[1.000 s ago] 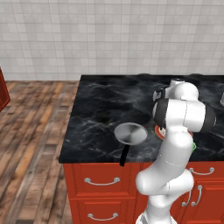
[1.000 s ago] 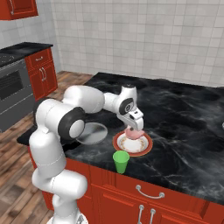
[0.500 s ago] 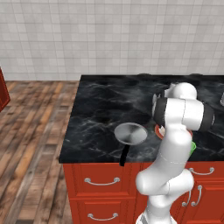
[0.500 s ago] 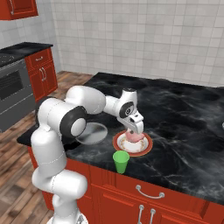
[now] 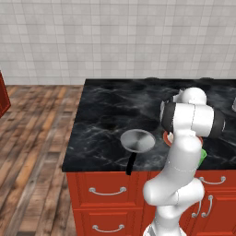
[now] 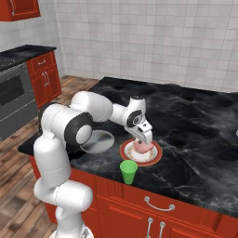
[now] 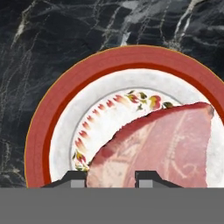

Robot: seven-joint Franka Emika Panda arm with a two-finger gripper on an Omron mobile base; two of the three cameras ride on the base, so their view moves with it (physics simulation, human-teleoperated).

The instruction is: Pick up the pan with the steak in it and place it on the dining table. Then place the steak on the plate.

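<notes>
Clearly the second half of the task is in hand: the pan [image 5: 137, 140] sits empty on the dining table [image 6: 195, 121], well to one side of the fingers, its black handle jutting past the counter's edge, so what remains is getting the steak [image 7: 159, 151] settled on the plate [image 7: 52, 127].

The gripper [image 6: 143, 138] hangs directly over the plate, pointing down. In the hand view its two dark fingertips [image 7: 146, 178] stand close together with the near edge of the steak between them, so I judge them narrowly parted and pinching the meat (whether the pads press firmly is hard to tell). Ahead of the fingers the pink slab spreads over the plate's white centre and its painted border, with the red rim curving beyond. Whether the steak already rests on the plate or hangs just above it, I cannot tell.

A green cup [image 6: 128, 172] stands just beside the plate, toward the counter's front edge.

Next, I judge, the fingers should part to let go, then lift straight up, keeping away from the cup.
</notes>
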